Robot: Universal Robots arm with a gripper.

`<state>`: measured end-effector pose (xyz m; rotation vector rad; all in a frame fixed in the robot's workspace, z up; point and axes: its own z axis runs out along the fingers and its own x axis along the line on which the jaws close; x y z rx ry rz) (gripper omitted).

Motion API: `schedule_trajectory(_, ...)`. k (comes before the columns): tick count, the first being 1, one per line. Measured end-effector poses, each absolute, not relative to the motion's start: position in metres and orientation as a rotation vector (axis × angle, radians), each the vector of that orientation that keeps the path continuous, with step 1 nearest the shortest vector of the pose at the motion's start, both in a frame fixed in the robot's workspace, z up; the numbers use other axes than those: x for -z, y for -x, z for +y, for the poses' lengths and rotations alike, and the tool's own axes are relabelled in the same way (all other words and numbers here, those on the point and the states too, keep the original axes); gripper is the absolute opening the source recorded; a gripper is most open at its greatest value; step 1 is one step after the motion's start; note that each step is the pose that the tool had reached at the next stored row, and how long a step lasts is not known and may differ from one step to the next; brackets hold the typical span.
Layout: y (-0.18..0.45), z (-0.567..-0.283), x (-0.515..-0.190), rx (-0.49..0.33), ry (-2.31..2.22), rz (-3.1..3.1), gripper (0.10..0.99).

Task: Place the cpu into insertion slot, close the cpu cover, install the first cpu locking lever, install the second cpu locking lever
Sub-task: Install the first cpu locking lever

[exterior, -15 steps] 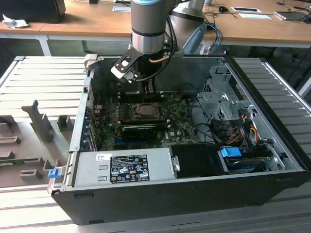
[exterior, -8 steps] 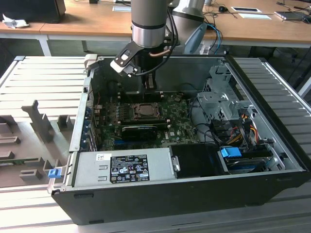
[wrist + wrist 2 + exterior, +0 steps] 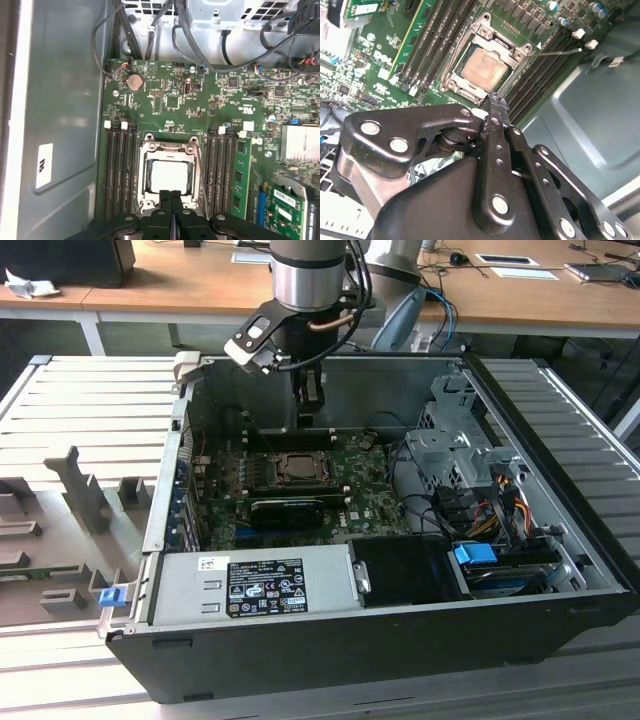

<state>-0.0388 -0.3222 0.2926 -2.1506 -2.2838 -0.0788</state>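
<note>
Currently claw [image 3: 170, 196] pinched closed, empty, above cpu [image 3: 169, 175] seated under cpu cover [image 3: 170, 148] (white case label [image 3: 45, 165] illegible).

**Bare metal, matt board, black gloss**

The cpu [image 3: 170, 176] shows a smooth, dull silvery metal face. The cpu cover [image 3: 170, 148] framing it is bare metal with a satin sheen. The gripper [image 3: 494, 102] is smooth, semi-glossy black with shiny metal rivets. The motherboard [image 3: 200, 100] is matt green. The case wall [image 3: 65, 100] is smooth grey sheet metal. The desk [image 3: 150, 285] looks like wood.
</note>
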Motion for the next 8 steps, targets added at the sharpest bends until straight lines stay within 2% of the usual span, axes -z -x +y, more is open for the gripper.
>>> schedule_trajectory(8,0.0388,-0.3222,-0.2950,0.077,2.016,-2.400,0.106)
